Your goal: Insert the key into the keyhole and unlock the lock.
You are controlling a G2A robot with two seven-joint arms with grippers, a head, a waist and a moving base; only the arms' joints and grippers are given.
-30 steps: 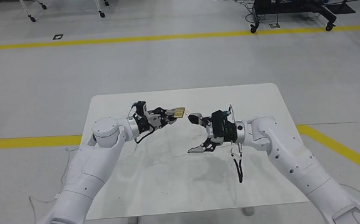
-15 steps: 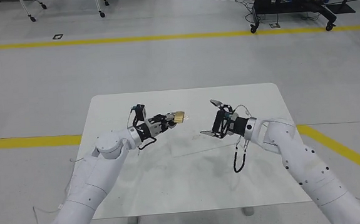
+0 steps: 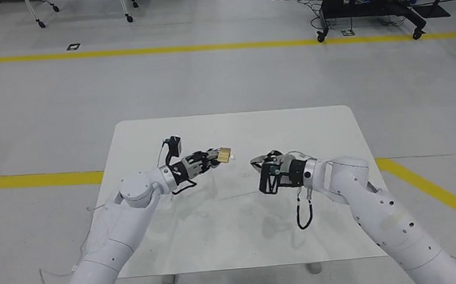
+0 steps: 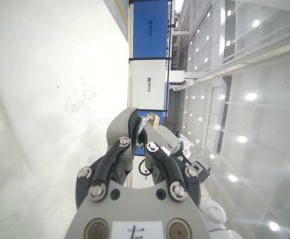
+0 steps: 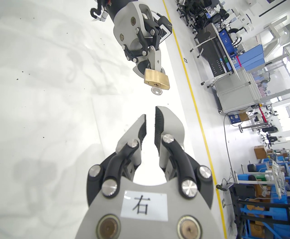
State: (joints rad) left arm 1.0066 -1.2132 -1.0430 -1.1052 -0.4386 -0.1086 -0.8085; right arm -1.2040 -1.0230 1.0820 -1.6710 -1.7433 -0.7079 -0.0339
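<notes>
A brass padlock [image 3: 225,153] hangs above the white table, its shackle pinched in my left gripper [image 3: 213,157]. In the left wrist view the shackle sits between the shut fingers of the left gripper [image 4: 141,123], with the brass body beyond their tips. In the right wrist view the padlock [image 5: 157,79] has a silver key [image 5: 156,90] sticking out of its keyhole. My right gripper [image 5: 150,113] faces the key a short way off, its fingers a narrow gap apart with nothing between them. From above, the right gripper [image 3: 263,171] is to the right of the lock.
The white table [image 3: 219,238] lies under both arms. A black cable [image 3: 300,208] loops down from the right forearm. Yellow floor lines run behind and beside the table.
My right gripper has rolled, drawn its wide-spread fingers close together and come left toward the padlock. The left gripper has drifted slightly with the lock still in it.
</notes>
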